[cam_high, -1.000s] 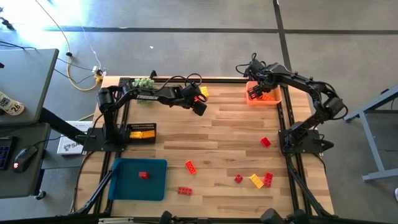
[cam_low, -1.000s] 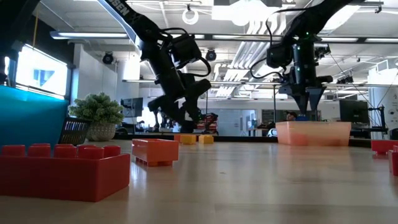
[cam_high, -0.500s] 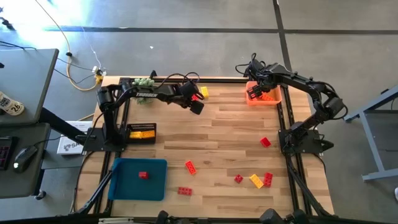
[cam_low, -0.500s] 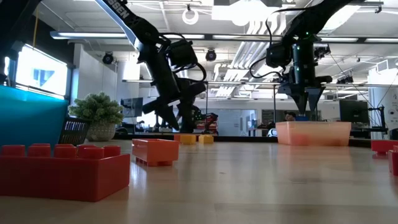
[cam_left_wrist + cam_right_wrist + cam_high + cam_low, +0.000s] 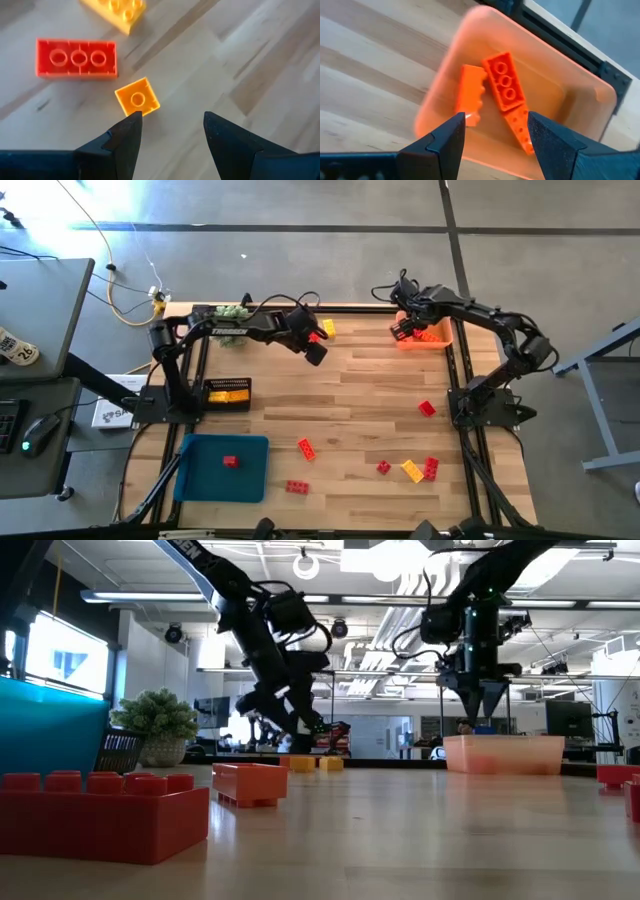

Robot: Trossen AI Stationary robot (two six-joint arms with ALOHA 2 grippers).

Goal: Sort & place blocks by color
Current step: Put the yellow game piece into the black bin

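Observation:
My left gripper (image 5: 314, 348) hangs open above the table's far middle, pointing steeply down. In the left wrist view its fingers (image 5: 131, 134) stand just short of a small orange block (image 5: 137, 98); a red block (image 5: 76, 58) and a yellow block (image 5: 117, 10) lie beyond. All three rest flat on the wood. My right gripper (image 5: 400, 329) is open and empty over the near left side of the orange tray (image 5: 440, 340), in which orange blocks (image 5: 504, 87) lie. The low view shows both grippers (image 5: 300, 720) (image 5: 483, 705) clear of the table.
A blue tray (image 5: 205, 475) at the near left holds one red block (image 5: 230, 461). A black tray (image 5: 228, 392) with yellow blocks sits by the left arm's base. A green plant ball (image 5: 232, 312) is at the far left. Several loose blocks (image 5: 412, 471) lie at the near right.
My left gripper has risen a little, turning about its wrist as it went; it stays open. The blocks lie where they were.

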